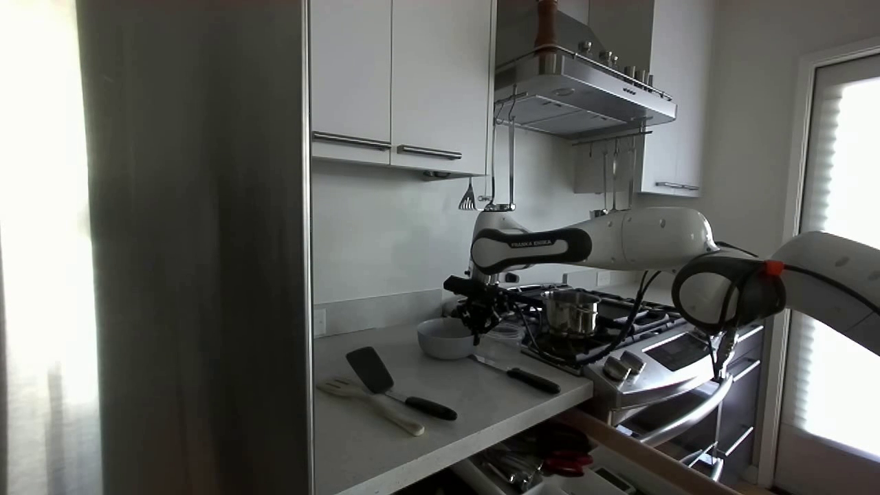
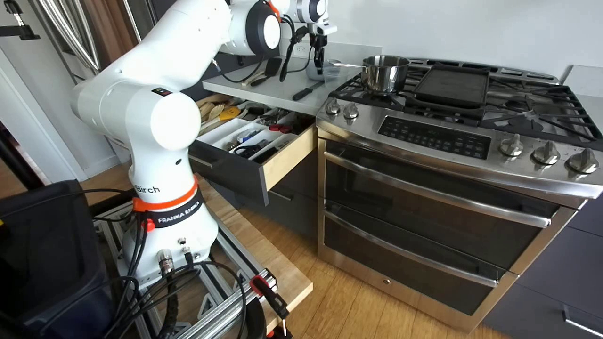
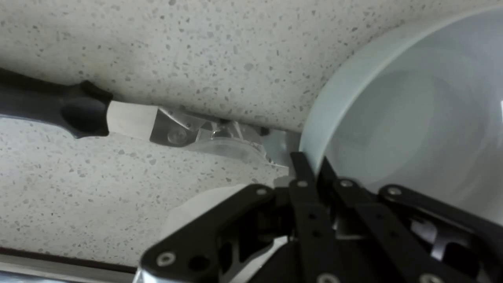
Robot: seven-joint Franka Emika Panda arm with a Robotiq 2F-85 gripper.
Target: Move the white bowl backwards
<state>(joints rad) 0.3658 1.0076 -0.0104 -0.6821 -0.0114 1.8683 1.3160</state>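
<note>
Slip or swivel of the white bowl [image 3: 416, 118] as the likeliest trouble, from a hold at only one point on a smooth rim. Possible snag on the black-handled knife [image 3: 131, 119], blade aimed at the outer wall, contact or overlap hard to tell; possible knock to the clear plastic container [image 2: 335, 76] nearby. Pinching the rim in the Robotiq gripper [image 3: 312, 158], one finger inside, one outside, with the bowl's bulk on the inner finger's side, seemingly level on the speckled countertop [image 3: 235, 59].

white arm [image 2: 150, 66] | orange band [image 2: 167, 204] | "Birch" lettering [image 2: 147, 189] | black screw-studded hand [image 3: 313, 165]
</note>
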